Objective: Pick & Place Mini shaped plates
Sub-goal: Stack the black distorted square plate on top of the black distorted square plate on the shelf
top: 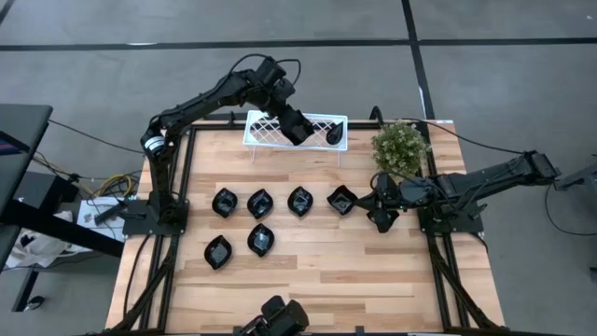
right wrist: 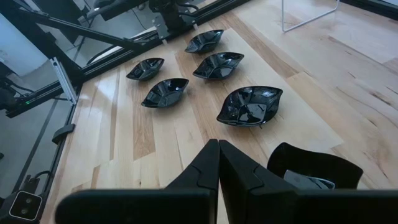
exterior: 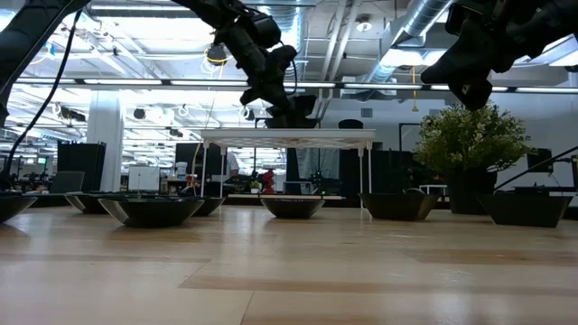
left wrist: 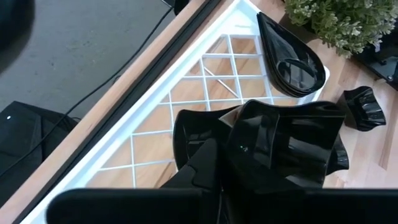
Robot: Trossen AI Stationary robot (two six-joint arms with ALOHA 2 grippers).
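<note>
Several glossy black mini plates (top: 260,203) lie in two rows on the wooden table. A teardrop plate (left wrist: 292,56) sits on the white lattice rack (top: 266,126) at the far edge. My left gripper (top: 298,128) hangs over that rack, shut on a square plate (left wrist: 286,143). My right gripper (right wrist: 218,144) is shut and empty. It hovers above the table near the right end of the far row, with a leaf plate (right wrist: 249,106) ahead of it and a square plate (right wrist: 314,168) beside it. My left gripper holds the square plate by its rim (left wrist: 239,134), pinched between the two fingers, slanting down from above. The plate covers one finger, so how far back it reaches is hidden. It hangs tilted over the rack; I cannot tell whether it touches the rack.
A green bushy plant (top: 401,147) stands at the far right corner, just behind my right arm. Black frame rails run along both table sides. The nearest strip of the table holds only a dark camera mount (top: 280,317) at its edge.
</note>
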